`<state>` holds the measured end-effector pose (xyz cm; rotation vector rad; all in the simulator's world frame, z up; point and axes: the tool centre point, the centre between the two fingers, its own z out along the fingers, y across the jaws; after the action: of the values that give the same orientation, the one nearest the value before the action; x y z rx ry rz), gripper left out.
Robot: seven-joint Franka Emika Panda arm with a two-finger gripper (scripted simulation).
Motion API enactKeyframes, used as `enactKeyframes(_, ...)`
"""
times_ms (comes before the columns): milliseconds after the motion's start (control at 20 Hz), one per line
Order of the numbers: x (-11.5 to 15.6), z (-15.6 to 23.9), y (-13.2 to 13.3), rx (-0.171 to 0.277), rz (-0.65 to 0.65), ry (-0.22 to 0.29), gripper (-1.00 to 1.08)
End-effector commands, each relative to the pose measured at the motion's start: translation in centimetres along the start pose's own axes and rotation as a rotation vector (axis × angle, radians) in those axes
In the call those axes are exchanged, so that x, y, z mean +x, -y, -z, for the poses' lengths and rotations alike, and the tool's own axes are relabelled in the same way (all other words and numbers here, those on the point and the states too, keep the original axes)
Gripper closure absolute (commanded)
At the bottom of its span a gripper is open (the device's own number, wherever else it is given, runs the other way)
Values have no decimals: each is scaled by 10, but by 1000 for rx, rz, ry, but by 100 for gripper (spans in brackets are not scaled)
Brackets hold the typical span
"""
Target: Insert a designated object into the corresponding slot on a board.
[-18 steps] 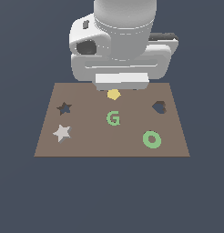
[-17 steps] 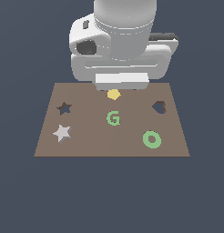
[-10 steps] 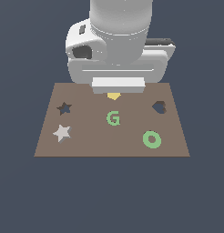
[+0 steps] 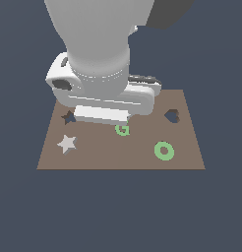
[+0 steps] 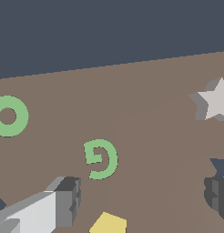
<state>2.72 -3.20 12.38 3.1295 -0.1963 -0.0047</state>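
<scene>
Wrist view: my gripper (image 5: 141, 200) is spread wide, empty. The star block (image 5: 215, 101) looks rigid and light; I'd pinch two opposite notches.

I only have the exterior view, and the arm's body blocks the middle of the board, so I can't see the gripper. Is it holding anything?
Observer: No. In the wrist view the gripper is open. Its fingers are wide apart, with the yellow pentagon and the green G on the board between them.
Operator: Where is the yellow pentagon? I don't see it.
Observer: The yellow pentagon lies flat on the board close to the gripper, near the green G.
Operator: And the star block, is a finger near it?
Observer: The star block sits apart from both fingers. One finger partly covers the star slot.
</scene>
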Motion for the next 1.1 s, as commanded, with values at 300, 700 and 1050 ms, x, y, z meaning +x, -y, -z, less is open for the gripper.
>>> enactKeyframes(300,43,-42,-63,2,-203,-1,-92)
enactKeyframes(700,62,-67,-104,5,-328,-2,-92)
enactKeyframes(1050,67,-74,-118,6,-368,-2,-92)
